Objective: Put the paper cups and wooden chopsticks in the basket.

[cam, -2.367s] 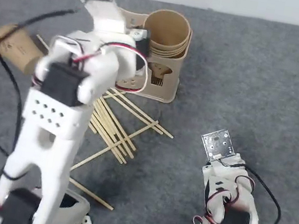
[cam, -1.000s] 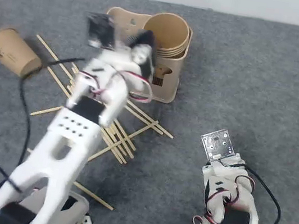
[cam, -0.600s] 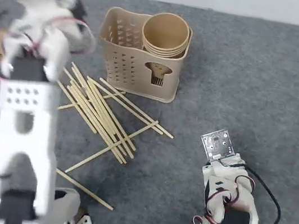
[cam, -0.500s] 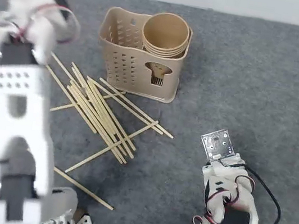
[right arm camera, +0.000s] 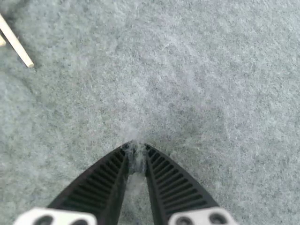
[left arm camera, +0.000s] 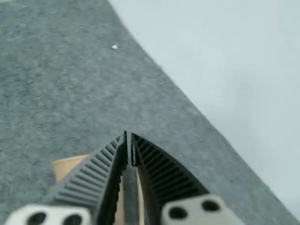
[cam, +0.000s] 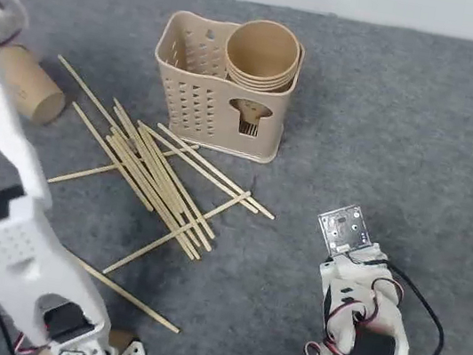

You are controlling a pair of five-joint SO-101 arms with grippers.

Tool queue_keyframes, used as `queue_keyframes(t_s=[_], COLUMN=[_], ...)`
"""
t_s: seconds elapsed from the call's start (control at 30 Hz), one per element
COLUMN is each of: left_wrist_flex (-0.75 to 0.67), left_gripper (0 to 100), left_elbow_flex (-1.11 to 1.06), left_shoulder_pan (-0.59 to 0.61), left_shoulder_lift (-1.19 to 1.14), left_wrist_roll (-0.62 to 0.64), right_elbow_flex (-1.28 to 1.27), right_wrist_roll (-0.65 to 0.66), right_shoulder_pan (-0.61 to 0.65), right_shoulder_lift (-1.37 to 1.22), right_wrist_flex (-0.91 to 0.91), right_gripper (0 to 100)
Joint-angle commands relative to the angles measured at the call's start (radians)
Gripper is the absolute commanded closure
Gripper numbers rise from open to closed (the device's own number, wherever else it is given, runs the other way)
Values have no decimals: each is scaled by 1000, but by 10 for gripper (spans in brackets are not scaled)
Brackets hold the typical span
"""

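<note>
Stacked brown paper cups (cam: 263,51) fill the beige perforated plastic basket (cam: 196,104); one brown cup (cam: 30,86) by the grey carpet (cam: 407,123)'s left edge and loose wooden chopsticks (cam: 159,183) remain out, left gripper (left arm camera: 127,138) and right gripper (right arm camera: 136,147) both closed.

Paper cups (cam: 263,54) nested upright in basket (cam: 196,104); lone cup (cam: 33,88) sideways; chopsticks (cam: 159,185) scattered

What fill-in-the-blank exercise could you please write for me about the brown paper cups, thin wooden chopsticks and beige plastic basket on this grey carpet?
1. The stack of brown paper cups stands ____ the beige perforated plastic basket.
2. One loose brown paper cup lies on its ____.
3. The thin wooden chopsticks lie scattered on the grey ____.
4. In the right wrist view, the right gripper is ____.

Missing words: inside; side; carpet; shut.
</note>
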State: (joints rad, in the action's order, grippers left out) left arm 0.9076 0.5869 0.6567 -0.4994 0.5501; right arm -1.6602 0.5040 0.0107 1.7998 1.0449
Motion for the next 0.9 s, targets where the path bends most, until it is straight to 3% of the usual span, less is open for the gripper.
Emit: queue_keyframes(t_s=[0.0,0.4,0.67,0.87], left_wrist_flex=[2,32,183,391], left_gripper=[988,988,988,988], left_elbow_flex=[202,684,874,969], left_shoulder_pan=[38,43,43,34], left_shoulder_lift=[-158,-617,-756,-760], left_wrist_roll=[17,18,17,12], right_elbow_flex=[-17,-18,-20,-20], right_wrist_roll=[14,14,14,14], right_shoulder_pan=[-1,25,27,25], right_shoulder_lift=[13,12,12,12], right_wrist_flex=[-13,-12,-12,-12], right_gripper=[991,991,991,991])
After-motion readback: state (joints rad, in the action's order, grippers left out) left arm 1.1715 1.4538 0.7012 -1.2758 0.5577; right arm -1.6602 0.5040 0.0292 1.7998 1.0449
